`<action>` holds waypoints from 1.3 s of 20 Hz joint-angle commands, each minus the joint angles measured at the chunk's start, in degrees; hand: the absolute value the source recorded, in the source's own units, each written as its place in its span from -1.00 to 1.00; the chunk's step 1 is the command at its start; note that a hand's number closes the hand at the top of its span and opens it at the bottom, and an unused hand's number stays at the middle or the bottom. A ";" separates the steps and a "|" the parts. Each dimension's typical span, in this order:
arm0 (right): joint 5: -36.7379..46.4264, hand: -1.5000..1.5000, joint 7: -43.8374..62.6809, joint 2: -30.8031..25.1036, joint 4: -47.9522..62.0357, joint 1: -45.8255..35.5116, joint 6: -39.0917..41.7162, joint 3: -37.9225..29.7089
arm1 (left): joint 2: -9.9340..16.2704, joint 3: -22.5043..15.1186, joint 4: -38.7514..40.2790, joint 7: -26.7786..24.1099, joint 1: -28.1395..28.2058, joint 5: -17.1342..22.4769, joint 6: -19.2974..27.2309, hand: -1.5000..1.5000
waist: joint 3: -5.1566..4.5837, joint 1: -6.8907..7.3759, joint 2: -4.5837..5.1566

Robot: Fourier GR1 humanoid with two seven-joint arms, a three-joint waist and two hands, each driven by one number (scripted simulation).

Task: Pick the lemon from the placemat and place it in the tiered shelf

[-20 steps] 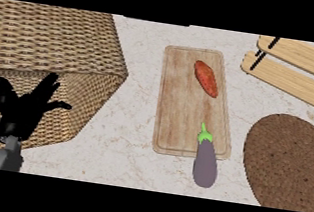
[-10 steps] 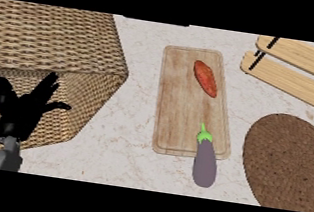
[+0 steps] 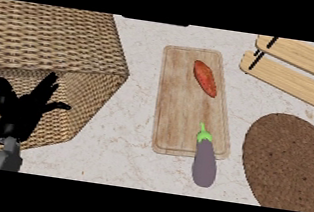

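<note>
left robot hand (image 3: 21,109) being held open over wicker basket (image 3: 41,46) | placemat (image 3: 294,157) lying bare | eggplant (image 3: 205,163) overhanging cutting board (image 3: 190,100)

A pale, marbled counter top (image 3: 130,160) fills the frame. A large wicker basket (image 3: 45,47) covers its upper left. A wooden cutting board (image 3: 182,106) lies at centre.

The placemat (image 3: 294,162) and tiered shelf (image 3: 302,73) run off the right edge.

one wicker basket (image 3: 41,46), one cutting board (image 3: 183,101), one sweet potato (image 3: 206,78), one eggplant (image 3: 204,163), one placemat (image 3: 294,162), one tiered shelf (image 3: 302,73)
</note>
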 commanded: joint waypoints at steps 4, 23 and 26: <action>-7.30 -1.00 0.74 -0.14 1.02 -4.14 -1.82 -7.22 | -0.97 -0.10 3.16 -0.65 3.21 0.38 -1.33 0.00 | -0.68 -0.27 0.32; -14.67 -1.00 0.62 -17.68 0.57 2.93 -14.10 -20.01 | -1.67 0.82 2.58 -0.26 3.04 -0.02 -1.60 0.00 | -0.65 -1.63 0.18; -18.09 -1.00 0.61 -21.66 -0.02 6.45 -7.92 -22.47 | -1.76 0.33 0.23 0.47 5.41 -0.19 -1.92 0.00 | -0.64 -1.93 -0.10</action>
